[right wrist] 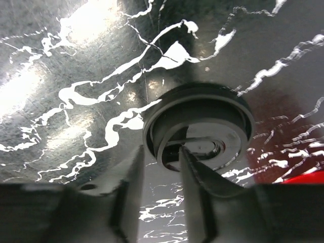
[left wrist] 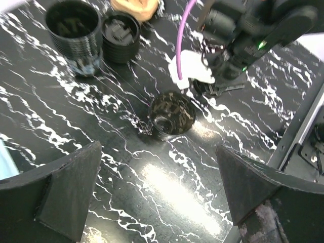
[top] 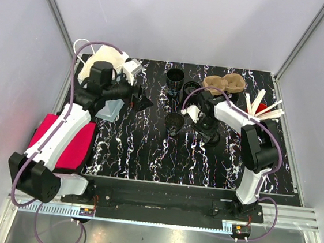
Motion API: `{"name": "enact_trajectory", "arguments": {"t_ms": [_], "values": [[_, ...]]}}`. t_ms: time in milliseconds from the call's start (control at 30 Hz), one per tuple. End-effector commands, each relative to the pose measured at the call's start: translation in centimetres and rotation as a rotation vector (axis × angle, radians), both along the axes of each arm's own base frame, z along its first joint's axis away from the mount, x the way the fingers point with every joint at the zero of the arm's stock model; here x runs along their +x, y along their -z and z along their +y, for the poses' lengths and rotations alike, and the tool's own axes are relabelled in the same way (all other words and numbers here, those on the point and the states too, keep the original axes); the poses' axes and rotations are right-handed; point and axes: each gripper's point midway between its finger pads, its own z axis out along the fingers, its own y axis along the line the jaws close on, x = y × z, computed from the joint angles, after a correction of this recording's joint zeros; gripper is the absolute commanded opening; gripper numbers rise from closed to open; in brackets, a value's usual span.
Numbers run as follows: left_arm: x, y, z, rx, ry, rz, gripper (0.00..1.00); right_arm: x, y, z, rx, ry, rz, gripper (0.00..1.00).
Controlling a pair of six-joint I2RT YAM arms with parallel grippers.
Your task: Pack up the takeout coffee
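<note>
We see a glossy black marbled table (top: 147, 155), a matt pulp-paper cup carrier (top: 224, 83), a smooth plastic lid (right wrist: 223, 132).

**A:** What do we find in the middle of the bench (top: 147, 155)?
**B:** A cup (top: 174, 123), with a lid (right wrist: 202, 109) just to its right.
**A:** And behind?
**B:** We find a second cup (top: 175, 79), a second lid (top: 191, 88) beside it and a carrier (top: 225, 83) further right. Stirrers (top: 262, 106) lie near the right edge.

Black white-veined table (top: 147, 152); black cup (top: 175, 78); tan carrier (top: 225, 83); red pad (top: 79, 147).
</note>
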Motion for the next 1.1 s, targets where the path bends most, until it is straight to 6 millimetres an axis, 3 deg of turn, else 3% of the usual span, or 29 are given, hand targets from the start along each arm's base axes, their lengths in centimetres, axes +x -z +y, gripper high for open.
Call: {"name": "enact_trajectory", "arguments": {"t_ms": [0, 167, 400, 733, 1067], "values": [[0.6, 0.6, -2.0, -0.003, 0.088, -0.052, 0.99, 1.5, -3.8, 0.1, 0.052, 0.028, -0.146, 0.43], [0.7, 1.9, -3.3, -0.010, 0.143, -0.015, 0.99, 0.9, -4.5, -0.5, 0.067, 0.034, -0.206, 0.44], [0.3, 1.2, -4.1, -0.049, 0.204, -0.028, 0.99, 0.9, -5.1, 0.7, 0.172, 0.026, -0.275, 0.41], [-0.6, 2.2, -4.7, -0.096, 0.237, 0.019, 0.99, 0.1, -2.9, 0.4, 0.187, 0.012, -0.254, 0.43], [-1.0, 1.8, -4.5, -0.104, 0.237, 0.010, 0.99, 0.5, -1.5, 0.6, 0.191, 0.004, -0.247, 0.41]]}}
